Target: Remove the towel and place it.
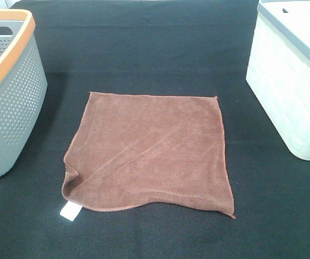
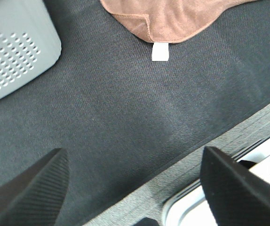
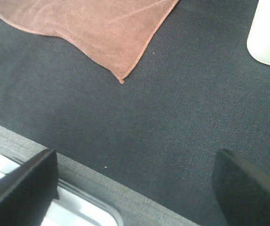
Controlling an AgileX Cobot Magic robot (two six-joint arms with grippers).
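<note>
The reddish-brown towel [image 1: 149, 151] lies spread flat on the black table cover, between the two containers. Its front left corner is folded up a little, with a small white tag [image 1: 69, 211] beside it. The left wrist view shows that corner [image 2: 168, 19] and the tag [image 2: 160, 52]. The right wrist view shows the front right corner [image 3: 102, 28]. My left gripper [image 2: 135, 188] is open and empty, above the table's front edge, short of the towel. My right gripper [image 3: 135, 188] is open and empty, also at the front edge. Neither gripper shows in the exterior high view.
A grey perforated basket [image 1: 14, 102] with an orange rim stands at the left; its wall shows in the left wrist view [image 2: 17, 47]. A white bin [image 1: 290, 91] with a grey rim stands at the right. The table's grey front edge [image 2: 210, 155] runs below both grippers.
</note>
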